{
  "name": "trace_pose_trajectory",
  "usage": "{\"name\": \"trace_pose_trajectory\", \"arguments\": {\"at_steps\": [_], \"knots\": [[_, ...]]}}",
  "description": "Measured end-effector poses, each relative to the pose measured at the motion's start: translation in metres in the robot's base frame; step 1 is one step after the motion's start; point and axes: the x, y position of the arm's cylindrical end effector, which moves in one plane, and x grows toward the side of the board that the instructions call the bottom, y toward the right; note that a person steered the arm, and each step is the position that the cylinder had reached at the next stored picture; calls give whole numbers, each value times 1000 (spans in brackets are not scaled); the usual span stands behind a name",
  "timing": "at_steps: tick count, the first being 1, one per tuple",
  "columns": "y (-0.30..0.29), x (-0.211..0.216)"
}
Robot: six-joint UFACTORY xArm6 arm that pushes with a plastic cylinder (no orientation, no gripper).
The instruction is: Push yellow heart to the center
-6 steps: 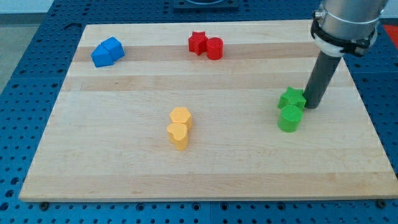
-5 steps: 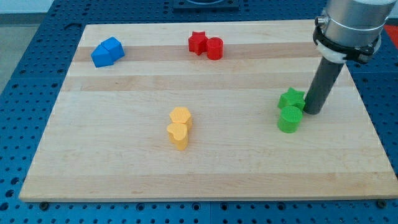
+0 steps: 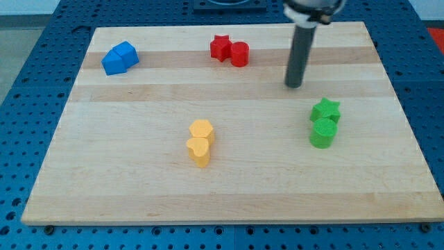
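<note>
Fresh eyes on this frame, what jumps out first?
The dark rod coming down from the view's top, my tip on bare board above and left of the green star and green cylinder, touching no block. Next, the yellow pair just left of the board's middle: the yellow heart tight against a yellow hexagon. The blue blocks sit top left, the red star and red cylinder top centre.

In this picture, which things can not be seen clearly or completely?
- Camera view, top edge: the arm above the rod is cut off; only the lower part of the mount and the rod down to my tip show.
- The yellow heart touches the other yellow block and hides part of its near side.
- The green star is partly hidden behind the green cylinder.
- The two blue blocks sit so close that their separate shapes are unclear.
</note>
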Motion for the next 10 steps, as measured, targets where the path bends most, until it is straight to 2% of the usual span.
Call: {"name": "trace_pose_trajectory", "arguments": {"at_steps": [1,4,5,6,7,8,9,10], "knots": [[-49,24],[-195,44],[-243,67],[-266,97],[-264,142],[-225,163],[-170,163],[-154,165]]}}
